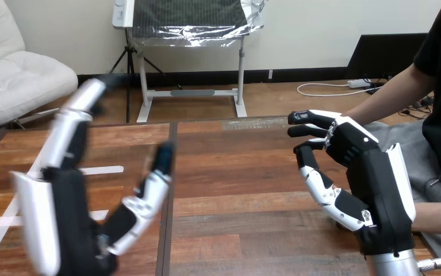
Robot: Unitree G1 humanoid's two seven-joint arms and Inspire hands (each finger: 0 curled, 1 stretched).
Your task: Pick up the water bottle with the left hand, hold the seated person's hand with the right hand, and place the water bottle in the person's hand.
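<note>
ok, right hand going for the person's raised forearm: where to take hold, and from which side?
Probably the wrist end of the person's forearm, where it tapers and slopes down behind the right hand. Come in from the table side, fingers over the top and thumb under. The arm looks lifted there, so there should be room beneath it. The person's hand is hidden, so contact cannot be judged.

**Room beyond the counter (235,172)**

White wall (310,34), black skirting (298,75). Wood floor (275,98). White padded armchair (16,75), left. White stand (241,69) carrying foil-wrapped panel (189,14), centre, with tripod (127,57) beside it. Dark flat screen (387,54) against the wall, right. White power strip (359,84) and cable (321,87) on the floor.
</note>
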